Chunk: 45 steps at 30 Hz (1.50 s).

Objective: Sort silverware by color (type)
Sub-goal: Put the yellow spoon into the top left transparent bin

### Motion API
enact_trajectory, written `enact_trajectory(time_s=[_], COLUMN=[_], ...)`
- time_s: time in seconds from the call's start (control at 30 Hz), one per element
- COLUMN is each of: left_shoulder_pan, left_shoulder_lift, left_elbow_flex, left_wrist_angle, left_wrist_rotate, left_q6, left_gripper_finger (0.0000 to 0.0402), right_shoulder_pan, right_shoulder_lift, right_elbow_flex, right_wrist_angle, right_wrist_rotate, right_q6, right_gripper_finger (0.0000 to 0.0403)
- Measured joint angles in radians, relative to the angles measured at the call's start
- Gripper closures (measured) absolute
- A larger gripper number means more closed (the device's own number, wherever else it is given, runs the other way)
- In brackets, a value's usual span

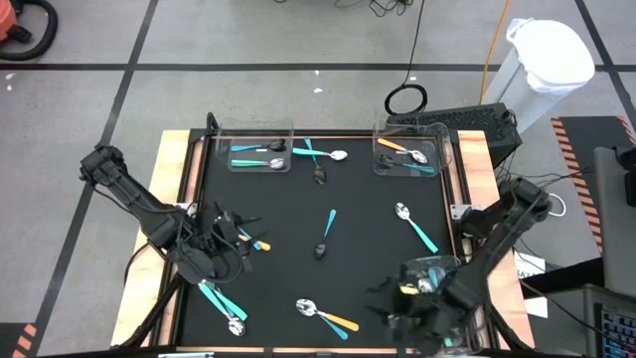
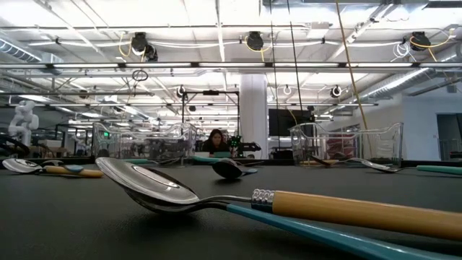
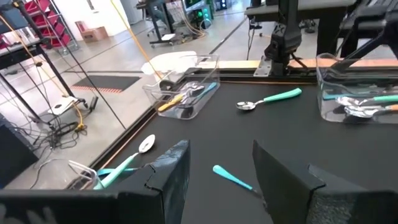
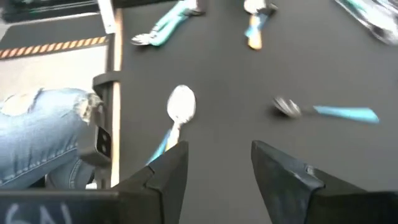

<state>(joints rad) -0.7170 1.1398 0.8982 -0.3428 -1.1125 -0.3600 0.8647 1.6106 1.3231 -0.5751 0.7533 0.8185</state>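
Observation:
Silverware lies scattered on the black table. A silver spoon (image 1: 306,306) (image 2: 148,186) with an orange-yellow handle rests across a teal handle near the near edge. A dark spoon with a teal handle (image 1: 325,237) lies at the centre, and another spoon (image 1: 415,227) to its right. A teal pair (image 1: 224,308) lies near left. My left gripper (image 1: 243,237) (image 3: 217,174) hovers open at the table's left. My right gripper (image 1: 393,303) (image 4: 214,162) is open near the near edge, pointing toward the table's left at the silver spoon (image 4: 180,104) just ahead of it.
Clear bins stand at far left (image 1: 258,149) and far right (image 1: 407,149) with utensils inside, and a third (image 1: 432,273) at near right beside my right arm. More spoons (image 1: 323,157) lie between the far bins. A person's jeans-clad leg (image 4: 37,124) shows beyond the near edge.

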Motion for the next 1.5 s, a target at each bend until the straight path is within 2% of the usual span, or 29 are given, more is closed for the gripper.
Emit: enact_trajectory(time_s=[0.13, 0.27, 0.5, 0.87, 0.97, 1.27, 1.37, 1.5], left_shoulder_pan=[0.000, -0.001, -0.019, -0.016, -0.016, -0.016, -0.016, -0.016], left_shoulder_lift=[0.037, 0.070, 0.121, 0.139, 0.139, 0.139, 0.139, 0.139], left_elbow_flex=[0.000, 0.000, 0.000, 0.000, 0.000, 0.000, 0.000, 0.000], left_wrist_angle=[0.013, 0.038, 0.073, 0.074, 0.073, 0.076, 0.076, 0.091], left_wrist_rotate=[0.008, 0.062, 0.091, 0.089, 0.088, 0.087, 0.087, 0.086], left_q6=[0.000, -0.002, -0.004, 0.000, -0.001, -0.002, -0.003, -0.003], left_gripper_finger=[0.0222, 0.0222, 0.0222, 0.0222, 0.0222, 0.0222, 0.0222, 0.0222], right_shoulder_pan=[-0.087, -0.167, -0.246, -0.304, -0.316, -0.354, -0.364, -0.379], right_shoulder_lift=[0.070, 0.153, 0.291, 0.410, 0.432, 0.459, 0.456, 0.456], right_elbow_flex=[0.000, 0.000, 0.000, 0.000, 0.000, 0.004, 0.004, 0.004], right_wrist_angle=[0.181, 0.275, 0.325, 0.446, 0.450, 0.404, 0.385, 0.359], right_wrist_rotate=[-0.091, -0.230, -0.488, -0.703, -0.731, -0.723, -0.714, -0.705], right_q6=[-0.192, -0.279, -0.311, -0.339, -0.345, -0.360, -0.371, -0.367], right_gripper_finger=[0.0232, 0.0232, 0.0232, 0.0232, 0.0232, 0.0243, 0.0276, 0.0346])
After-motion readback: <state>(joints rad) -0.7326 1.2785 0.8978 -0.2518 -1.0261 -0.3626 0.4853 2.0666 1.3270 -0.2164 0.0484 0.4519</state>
